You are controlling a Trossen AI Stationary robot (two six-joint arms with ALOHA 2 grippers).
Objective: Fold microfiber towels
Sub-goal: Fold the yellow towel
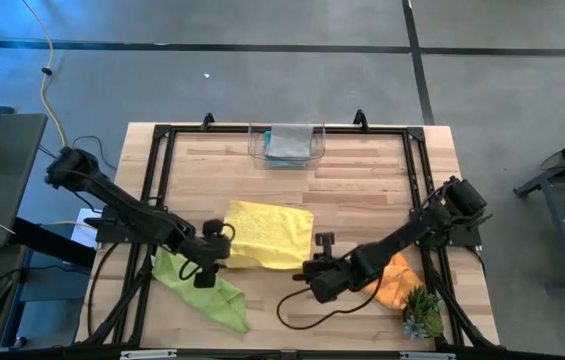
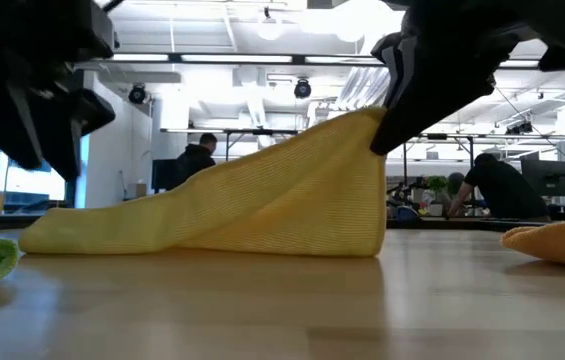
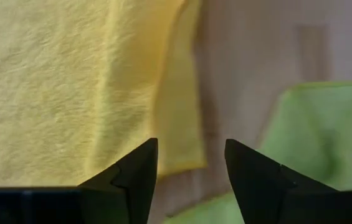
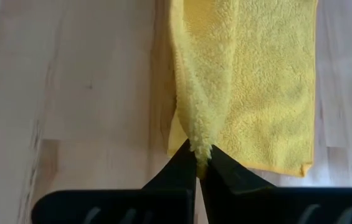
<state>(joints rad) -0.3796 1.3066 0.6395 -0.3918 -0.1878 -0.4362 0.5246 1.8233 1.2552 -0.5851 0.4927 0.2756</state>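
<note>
Yellow towel [image 1: 267, 234] lies mid-desk [image 1: 362, 190], one corner lifted into a peak and pinched between the closed jaws of the right gripper [image 4: 200, 163], the rest resting on the wood. The left gripper [image 3: 191, 165] hovers over the towel's opposite edge with its jaws apart and holding nothing, beside a green towel [image 1: 202, 283] on the desk. An orange towel [image 1: 396, 280] sits near the right arm, by a small plant [image 1: 423, 313].
</note>
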